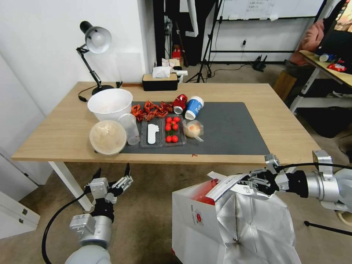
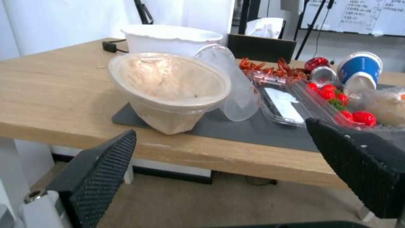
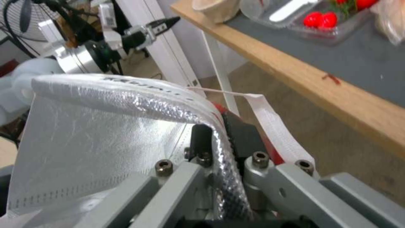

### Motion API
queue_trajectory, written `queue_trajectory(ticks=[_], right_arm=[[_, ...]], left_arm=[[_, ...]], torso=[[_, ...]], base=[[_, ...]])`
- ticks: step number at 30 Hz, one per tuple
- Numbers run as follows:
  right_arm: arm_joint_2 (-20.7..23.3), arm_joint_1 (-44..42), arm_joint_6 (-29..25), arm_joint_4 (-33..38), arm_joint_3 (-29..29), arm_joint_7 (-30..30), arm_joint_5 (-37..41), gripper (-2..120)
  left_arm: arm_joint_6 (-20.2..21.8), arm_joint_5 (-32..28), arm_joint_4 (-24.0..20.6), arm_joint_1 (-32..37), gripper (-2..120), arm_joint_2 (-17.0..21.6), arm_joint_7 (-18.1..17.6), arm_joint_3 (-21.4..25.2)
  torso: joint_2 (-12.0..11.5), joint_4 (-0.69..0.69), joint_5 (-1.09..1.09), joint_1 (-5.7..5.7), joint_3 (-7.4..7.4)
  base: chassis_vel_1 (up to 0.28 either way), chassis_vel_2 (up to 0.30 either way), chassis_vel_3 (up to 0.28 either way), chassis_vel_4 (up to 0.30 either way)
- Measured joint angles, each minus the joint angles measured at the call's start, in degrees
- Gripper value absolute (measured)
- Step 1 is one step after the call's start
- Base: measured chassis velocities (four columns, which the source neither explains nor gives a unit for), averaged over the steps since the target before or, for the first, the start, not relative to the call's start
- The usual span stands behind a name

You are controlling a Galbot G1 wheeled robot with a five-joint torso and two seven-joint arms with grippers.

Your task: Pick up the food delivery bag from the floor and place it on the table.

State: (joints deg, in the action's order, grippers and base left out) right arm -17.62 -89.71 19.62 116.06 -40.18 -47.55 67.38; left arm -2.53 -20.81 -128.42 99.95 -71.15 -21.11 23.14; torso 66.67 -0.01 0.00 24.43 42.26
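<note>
The food delivery bag (image 1: 205, 216) hangs below the near edge of the table (image 1: 55, 132), in front of the robot, held by its top rim alone: the right gripper (image 1: 245, 186) has its jaws pressed together on the folded silver lining, with a white strap handle (image 3: 274, 126) trailing loose beside them. From where I stand that grip looks thin. The foil is slick and crinkled, quilted with a fine weave, and it bends over the pads in a soft fold rather than giving them a stiff edge, so I'd judge the rim could slide out or the lining tear if the load below swings. The bag itself is a big boxy thing, white walls with red trim and a small red logo, its mouth gaping and its sides already buckling inward; hoisted by one corner it would likely tilt and catch the wooden table edge on the way up. The landing spot worries me too: the dark grey mat (image 1: 234, 128) has room at its right, but the left half is crowded with a white bowl (image 1: 110, 103), a lidded tub (image 1: 107, 137), clear trays of red fruit and tipped cups, all light plastic that a swinging bag would scatter. The left gripper (image 1: 112, 174) waits low by the carpeted floor (image 1: 146, 212), fingers spread, holding nothing.
</note>
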Motion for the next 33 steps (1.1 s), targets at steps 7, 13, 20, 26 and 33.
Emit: queue_trajectory(ticks=[7, 13, 20, 26, 33], right_arm=[[1.5, -0.2, 0.0, 1.7, -3.9, 3.0, 6.9, 0], [3.8, -0.8, 0.8, 4.0, -8.6, 6.5, 16.6, 0], [5.8, -0.8, 1.2, 6.1, -8.8, 9.0, 19.2, 0], [6.8, -0.7, 1.6, 8.1, -9.3, 11.0, 22.7, 0], [8.0, -0.7, 2.0, 10.3, -10.7, 13.7, 27.2, 0]], left_arm=[[-0.3, 0.5, -0.1, 0.1, 100, -0.1, -0.2, 0.1], [-0.9, 1.3, -0.5, 0.7, 100, -0.5, -0.6, 0.5], [-1.3, 2.2, -1.4, 1.5, 100, -1.0, -1.1, 1.0], [-1.7, 2.9, -1.6, 2.0, 100, -1.1, -1.3, 1.2], [-1.8, 3.1, -1.9, 2.1, 100, -1.3, -1.6, 1.6]], torso=[[-0.1, 0.00, 0.00, -0.05, -0.06], [-0.2, 0.00, -0.01, -0.09, -0.11], [-0.3, 0.00, 0.00, -0.12, -0.14], [-0.3, 0.01, 0.00, -0.14, -0.17], [-0.3, 0.00, 0.00, -0.15, -0.19]], base=[[0.000, 0.000, 0.000, 0.000], [0.000, 0.000, 0.000, 0.000], [0.000, 0.000, 0.000, 0.000], [0.000, 0.000, 0.000, 0.000], [0.000, 0.000, 0.000, 0.000]])
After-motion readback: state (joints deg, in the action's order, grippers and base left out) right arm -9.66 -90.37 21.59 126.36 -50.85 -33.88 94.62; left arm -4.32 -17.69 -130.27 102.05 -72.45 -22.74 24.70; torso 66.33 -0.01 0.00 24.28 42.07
